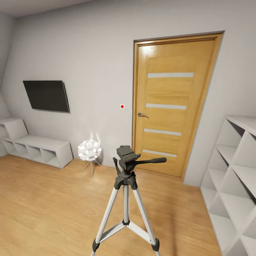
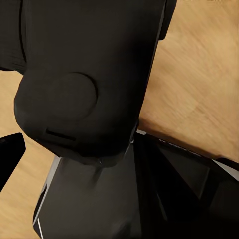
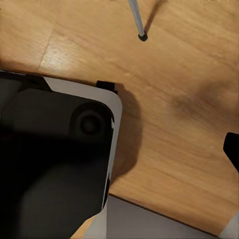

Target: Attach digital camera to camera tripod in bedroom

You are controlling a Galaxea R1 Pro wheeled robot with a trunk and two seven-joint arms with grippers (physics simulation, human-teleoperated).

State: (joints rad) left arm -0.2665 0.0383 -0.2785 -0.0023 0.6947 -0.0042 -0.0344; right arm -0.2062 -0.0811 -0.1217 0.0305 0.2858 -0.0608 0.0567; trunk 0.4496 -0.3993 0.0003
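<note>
Near the middle of the bedroom floor (image 1: 46,199) stands the tripod (image 1: 125,199), in front of the wooden door (image 1: 170,106). Its three silver legs splay out from a black collar and end in black feet; the black head on top carries a flat plate and a long handle pointing toward the door. A small white spiky lamp (image 1: 89,150) sits behind it, near the wall. White shelves (image 1: 234,185) line the right side. One thin leg tip (image 3: 142,36) shows over wood planks in the right wrist view. Whether either gripper is clenched or released cannot be told.
</note>
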